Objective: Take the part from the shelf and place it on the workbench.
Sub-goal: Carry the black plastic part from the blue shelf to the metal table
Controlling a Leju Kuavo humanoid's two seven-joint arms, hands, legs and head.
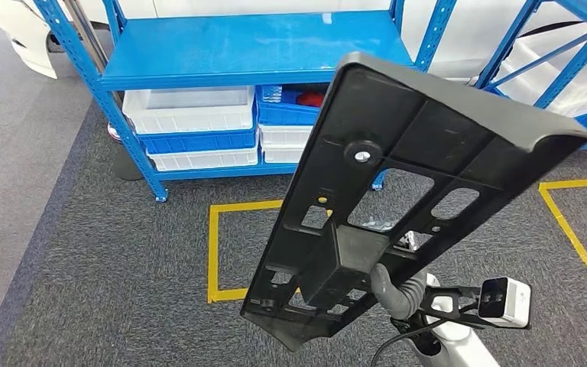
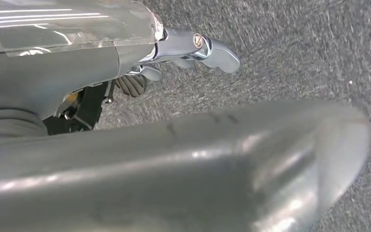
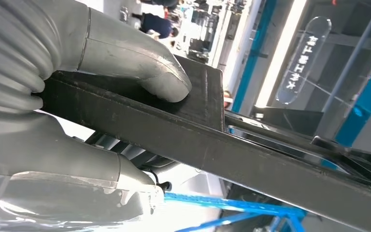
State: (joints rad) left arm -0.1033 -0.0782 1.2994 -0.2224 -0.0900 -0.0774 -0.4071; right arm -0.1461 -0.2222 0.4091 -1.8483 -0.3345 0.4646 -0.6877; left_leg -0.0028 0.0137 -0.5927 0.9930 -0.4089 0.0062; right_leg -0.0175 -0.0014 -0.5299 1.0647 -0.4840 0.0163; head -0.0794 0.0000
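The part point(image 1: 397, 176) is a long black plastic panel with cut-outs and a boxy block on its back. It is held up off the floor, tilted, in front of the blue shelf point(image 1: 252, 46). My right hand point(image 1: 394, 290) grips it at its lower end from underneath. In the right wrist view the thumb point(image 3: 140, 63) presses on the part's black edge point(image 3: 232, 154) and the fingers wrap the other side. My left hand point(image 2: 193, 46) hangs over grey carpet and holds nothing, with its fingers apart.
White and blue bins point(image 1: 191, 115) fill the shelf's lower level. A second blue shelf point(image 1: 573, 61) stands at the right. Yellow tape squares point(image 1: 214, 245) mark the grey carpet. A white rounded body point(image 1: 15, 34) sits at the back left.
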